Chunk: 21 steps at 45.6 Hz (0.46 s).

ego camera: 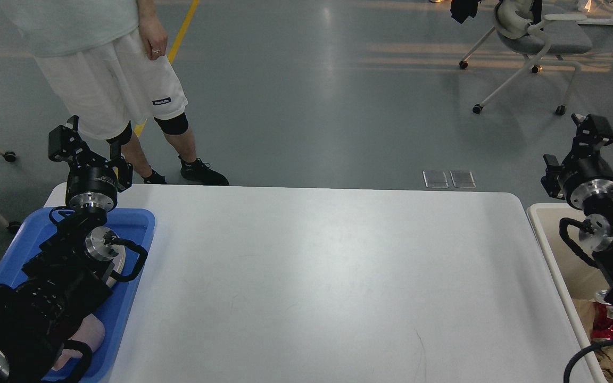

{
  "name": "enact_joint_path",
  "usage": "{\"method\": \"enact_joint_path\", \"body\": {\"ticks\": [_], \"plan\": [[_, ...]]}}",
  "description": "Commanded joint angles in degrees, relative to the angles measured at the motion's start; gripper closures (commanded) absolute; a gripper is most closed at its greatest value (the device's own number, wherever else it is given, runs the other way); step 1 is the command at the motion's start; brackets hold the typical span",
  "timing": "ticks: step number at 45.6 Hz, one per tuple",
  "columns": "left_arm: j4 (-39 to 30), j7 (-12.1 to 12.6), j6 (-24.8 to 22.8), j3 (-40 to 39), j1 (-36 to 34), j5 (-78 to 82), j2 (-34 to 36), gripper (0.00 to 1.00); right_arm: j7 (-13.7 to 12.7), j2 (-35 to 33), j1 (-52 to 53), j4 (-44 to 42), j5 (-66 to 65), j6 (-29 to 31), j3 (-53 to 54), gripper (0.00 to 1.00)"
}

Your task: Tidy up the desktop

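Note:
The white desktop (306,276) fills the middle of the head view and nothing lies on it. My left gripper (91,151) is raised above the far left corner of the desktop, over the blue tray (141,223). Its fingers are spread and hold nothing. My right gripper (572,149) is raised above the far end of the cream bin (543,234), just past the desktop's right edge. Its fingers are also spread and empty.
The blue tray holds a pale pinkish object (91,335), mostly hidden by my left arm. The bin holds a red can (602,322) and crumpled paper. A person (115,80) stands beyond the far left corner. An office chair (535,42) stands far right.

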Motion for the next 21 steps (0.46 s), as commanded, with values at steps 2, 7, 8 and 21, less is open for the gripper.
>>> {"method": "enact_joint_path", "body": {"ticks": [2,7,8,21], "plan": [[0.02,0.0,0.0,0.0,0.0,0.0,0.0,0.04,1.99,2.83,-2.44,0.8,-0.26,0.1,5.0,0.0],[0.02,0.0,0.0,0.0,0.0,0.0,0.0,0.04,4.62,3.62,-2.71,0.8,-0.35,0.19,5.26,0.0],[-0.07,0.0,0.0,0.0,0.0,0.0,0.0,0.04,4.98,4.23,-2.71,0.8,-0.35,0.19,5.26,0.0],[0.02,0.0,0.0,0.0,0.0,0.0,0.0,0.04,12.09,8.02,-1.22,0.8,-0.35,0.19,5.52,0.0]]}}
